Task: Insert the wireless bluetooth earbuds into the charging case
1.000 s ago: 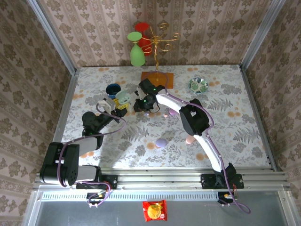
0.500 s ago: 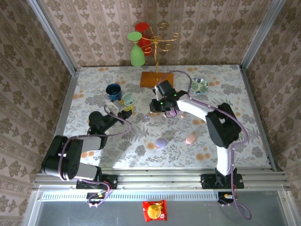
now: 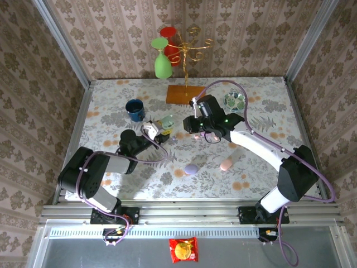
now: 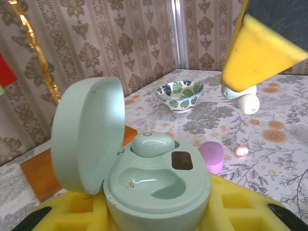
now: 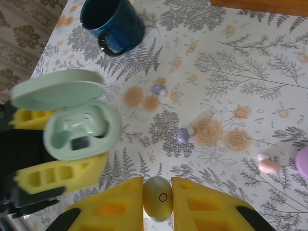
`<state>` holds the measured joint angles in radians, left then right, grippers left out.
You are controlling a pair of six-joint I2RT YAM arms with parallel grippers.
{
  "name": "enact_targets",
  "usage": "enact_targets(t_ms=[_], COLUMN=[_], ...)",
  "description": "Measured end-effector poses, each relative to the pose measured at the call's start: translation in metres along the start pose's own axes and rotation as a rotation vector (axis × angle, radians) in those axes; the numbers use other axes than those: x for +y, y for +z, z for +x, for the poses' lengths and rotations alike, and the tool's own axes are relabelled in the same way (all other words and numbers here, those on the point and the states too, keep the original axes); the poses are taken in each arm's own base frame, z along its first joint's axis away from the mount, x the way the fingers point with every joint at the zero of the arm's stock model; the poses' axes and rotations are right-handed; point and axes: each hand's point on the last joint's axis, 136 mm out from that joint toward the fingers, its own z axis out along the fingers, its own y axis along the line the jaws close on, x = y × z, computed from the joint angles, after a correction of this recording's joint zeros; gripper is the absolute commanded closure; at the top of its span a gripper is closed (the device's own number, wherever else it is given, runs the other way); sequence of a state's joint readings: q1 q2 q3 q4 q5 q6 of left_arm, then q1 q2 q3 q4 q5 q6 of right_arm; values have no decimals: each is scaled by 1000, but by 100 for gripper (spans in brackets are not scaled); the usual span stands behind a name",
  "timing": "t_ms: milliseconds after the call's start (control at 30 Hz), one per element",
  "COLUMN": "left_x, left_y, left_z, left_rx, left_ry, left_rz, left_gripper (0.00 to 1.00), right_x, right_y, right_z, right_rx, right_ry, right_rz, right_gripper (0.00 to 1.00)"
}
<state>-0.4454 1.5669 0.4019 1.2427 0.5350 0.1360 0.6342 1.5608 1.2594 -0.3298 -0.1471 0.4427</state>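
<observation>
My left gripper is shut on the open mint-green charging case, whose lid stands up on the left. One pale green earbud sits in the far socket; the near socket is bare. My right gripper is shut on a second pale green earbud, hanging right of the case and above the table. Loose lilac earbuds and a pink one lie on the cloth. From above, the case and right gripper are close together.
A blue mug stands behind the left gripper. A patterned bowl sits at the back right, and a gold stand on an orange base at the back middle. A lilac case and a pink case lie nearer the front.
The left gripper has carried the open case to the right, toward the table's middle. The right gripper has drawn back to the right, its elbow swinging far out to the right.
</observation>
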Motion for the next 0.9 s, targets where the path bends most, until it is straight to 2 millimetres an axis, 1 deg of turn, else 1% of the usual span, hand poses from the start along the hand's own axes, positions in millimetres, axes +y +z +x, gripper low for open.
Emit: enact_targets(t_ms=[133, 267, 400, 500, 767, 900], left_x=[-9, -17, -19, -19, -18, -18], left_y=[8, 12, 12, 12, 12, 12], left_z=[-1, 1, 1, 1, 1, 2], left_rx=[-4, 1, 2, 2, 2, 3], left_ry=[12, 14, 17, 17, 17, 17], left_rz=[24, 46, 50, 50, 46, 44], left_gripper=[64, 64, 64, 64, 64, 64], right_x=[19, 42, 55, 54, 45, 43], right_y=[-1, 0, 7, 13, 31, 33], right_z=[0, -12, -23, -23, -11, -8], right_rx=[8, -10, -20, -12, 41, 53], right_ry=[-44, -85, -115, -122, -132, -131], right_rz=[-19, -48, -61, -52, -23, -18], right_gripper=[80, 80, 80, 80, 80, 80])
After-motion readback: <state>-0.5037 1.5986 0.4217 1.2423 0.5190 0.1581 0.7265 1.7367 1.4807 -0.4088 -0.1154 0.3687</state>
